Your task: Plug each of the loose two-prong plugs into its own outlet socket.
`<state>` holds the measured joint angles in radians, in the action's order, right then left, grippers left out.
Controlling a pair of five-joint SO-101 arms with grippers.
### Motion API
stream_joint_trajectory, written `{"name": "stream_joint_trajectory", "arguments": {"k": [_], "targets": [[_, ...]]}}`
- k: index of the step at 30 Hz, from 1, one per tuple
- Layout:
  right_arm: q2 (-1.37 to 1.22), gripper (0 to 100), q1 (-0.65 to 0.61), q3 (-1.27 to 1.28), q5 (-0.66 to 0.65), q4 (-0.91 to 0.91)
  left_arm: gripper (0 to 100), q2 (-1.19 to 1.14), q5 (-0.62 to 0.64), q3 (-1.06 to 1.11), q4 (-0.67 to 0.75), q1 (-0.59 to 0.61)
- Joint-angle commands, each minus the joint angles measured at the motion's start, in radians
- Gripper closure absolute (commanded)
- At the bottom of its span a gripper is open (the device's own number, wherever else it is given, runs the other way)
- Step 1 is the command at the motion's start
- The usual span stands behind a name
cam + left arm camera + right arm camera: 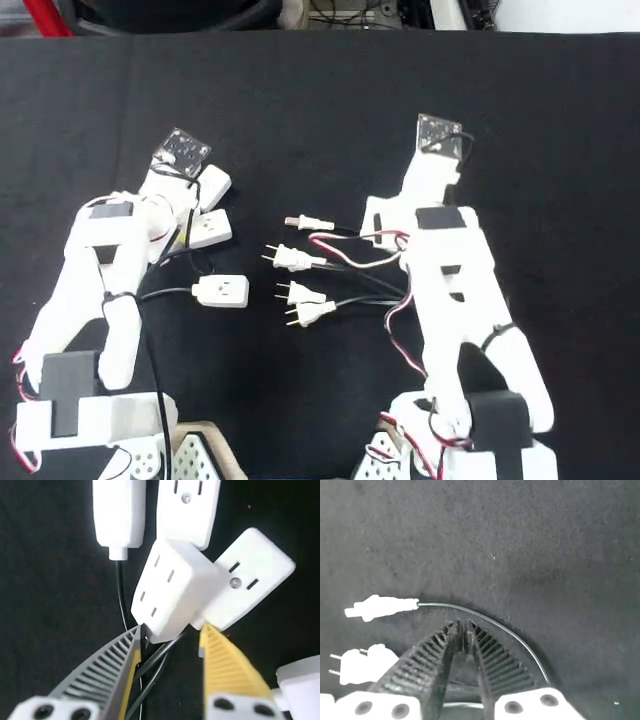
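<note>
Cloth of matte black over the tabletop (320, 90), slightly fuzzy and likely to give some grip underneath. Next in size, two white plastic arms side by side. Left gripper (170, 626), with one grey ribbed finger and one yellow, part open at the cord end of a boxy white plastic socket block (167, 587), tilted above other flat white outlet sockets (222, 290) lying close by. Right gripper (462, 627) closed on nothing, dark ribbed fingertips pressed together just above a thin black cord (510, 630). Four small white two-prong plugs (292, 258) loose mid-tabletop between the arms, prongs pointing toward the sockets, all still unplugged. Probably light, hard and smooth-shelled, so prone to skidding or twisting in a loose pinch. Best taken across the flat sides of the moulded body, behind the thin metal prongs, never by the limp cord. Sockets likewise light, likely to slide back unless braced.
</note>
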<state>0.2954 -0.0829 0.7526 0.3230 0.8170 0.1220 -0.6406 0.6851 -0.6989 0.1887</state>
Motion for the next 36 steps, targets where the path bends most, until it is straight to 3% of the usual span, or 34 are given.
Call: {"name": "stream_joint_trajectory", "arguments": {"k": [1, 5, 11, 15, 25, 28, 31, 36], "targets": [[-0.002, 98.7, 0.017, 0.015, 0.012, -0.063, 79, 0.014, -0.008, 0.015, 0.011, -0.033], [-0.002, 98.7, 0.017, 0.031, 0.012, -0.087, 79, 0.021, -0.008, -0.016, -0.057, -0.048], [-0.007, 98.7, 0.017, 0.035, 0.011, -0.086, 78, 0.075, -0.008, -0.242, -0.351, -0.039], [-0.008, 98.7, 0.017, 0.035, 0.009, -0.086, 70, 0.091, -0.008, -0.372, -0.479, -0.035], [-0.008, 98.6, 0.015, 0.036, 0.011, -0.086, 71, -0.172, -0.077, -0.481, -0.255, 0.047], [-0.010, 98.6, 0.015, 0.036, 0.011, -0.086, 73, -0.292, -0.083, -0.535, -0.265, 0.054], [-0.010, 98.6, 0.015, 0.038, 0.011, -0.086, 75, -0.351, -0.176, -0.556, -0.342, 0.039], [-0.010, 98.6, 0.015, 0.038, 0.011, -0.086, 76, -0.365, -0.190, -0.498, -0.316, 0.027]]}}
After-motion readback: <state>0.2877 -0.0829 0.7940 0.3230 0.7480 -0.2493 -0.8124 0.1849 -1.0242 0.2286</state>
